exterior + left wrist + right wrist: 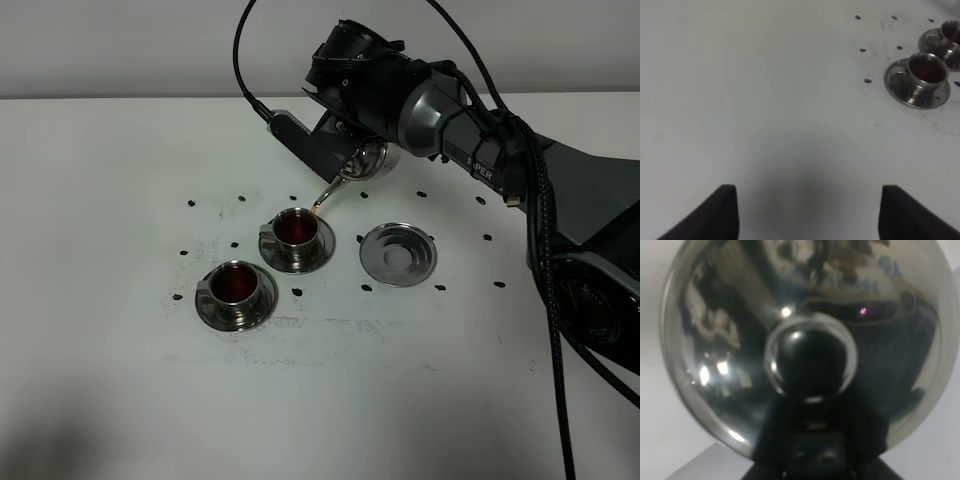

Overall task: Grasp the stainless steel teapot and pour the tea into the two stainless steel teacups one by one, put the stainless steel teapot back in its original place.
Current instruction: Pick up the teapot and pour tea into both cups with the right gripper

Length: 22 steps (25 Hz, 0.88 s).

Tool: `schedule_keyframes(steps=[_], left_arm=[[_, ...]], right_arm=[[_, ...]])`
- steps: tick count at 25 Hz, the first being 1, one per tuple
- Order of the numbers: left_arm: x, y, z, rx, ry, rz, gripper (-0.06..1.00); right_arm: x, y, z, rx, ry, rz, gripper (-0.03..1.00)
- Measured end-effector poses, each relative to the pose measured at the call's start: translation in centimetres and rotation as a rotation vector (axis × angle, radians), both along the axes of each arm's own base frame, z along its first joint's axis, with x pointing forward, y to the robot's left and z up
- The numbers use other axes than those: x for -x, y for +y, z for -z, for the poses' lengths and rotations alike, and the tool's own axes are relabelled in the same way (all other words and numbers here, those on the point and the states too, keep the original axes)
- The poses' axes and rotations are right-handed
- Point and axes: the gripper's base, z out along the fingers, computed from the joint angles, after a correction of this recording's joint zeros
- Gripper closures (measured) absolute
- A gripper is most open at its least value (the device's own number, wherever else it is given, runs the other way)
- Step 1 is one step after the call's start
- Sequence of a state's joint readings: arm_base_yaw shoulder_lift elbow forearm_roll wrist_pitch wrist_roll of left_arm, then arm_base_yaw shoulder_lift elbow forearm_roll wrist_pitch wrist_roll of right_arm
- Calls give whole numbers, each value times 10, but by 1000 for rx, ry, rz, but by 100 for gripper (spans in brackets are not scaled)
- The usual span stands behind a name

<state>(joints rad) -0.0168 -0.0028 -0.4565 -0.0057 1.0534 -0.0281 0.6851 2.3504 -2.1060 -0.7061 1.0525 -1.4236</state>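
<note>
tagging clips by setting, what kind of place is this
Likely a robot lab test bench, not a kitchen: a bare white table dotted with small black position marks, a cabled arm, and only a steel teapot, teacups and saucer.

Around the far teacup (297,231), the way from above and behind is blocked by the tilted teapot (362,160) and the right hand (335,140). The near teacup (236,285) crowds its front-left, the empty saucer (398,253) its right. Bare white surface (120,180) lies open to its left.

teapot (365,160) mostly hidden behind right arm, far cup (952,35) cropped by edge
</note>
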Motion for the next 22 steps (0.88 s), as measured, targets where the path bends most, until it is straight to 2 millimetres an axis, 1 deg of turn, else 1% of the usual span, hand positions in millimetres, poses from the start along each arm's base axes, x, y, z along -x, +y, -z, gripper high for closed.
schedule_keyframes(steps=[8, 16, 19, 22], left_arm=[[0, 0, 0, 0, 0, 0, 37], [0, 0, 0, 0, 0, 0, 37], [0, 0, 0, 0, 0, 0, 37], [0, 0, 0, 0, 0, 0, 37]], right_arm=[[0, 0, 0, -4, 0, 2, 79], [4, 3, 5, -73, 60, 22, 79], [3, 1, 7, -105, 88, 40, 79], [1, -6, 1, -146, 103, 66, 79]])
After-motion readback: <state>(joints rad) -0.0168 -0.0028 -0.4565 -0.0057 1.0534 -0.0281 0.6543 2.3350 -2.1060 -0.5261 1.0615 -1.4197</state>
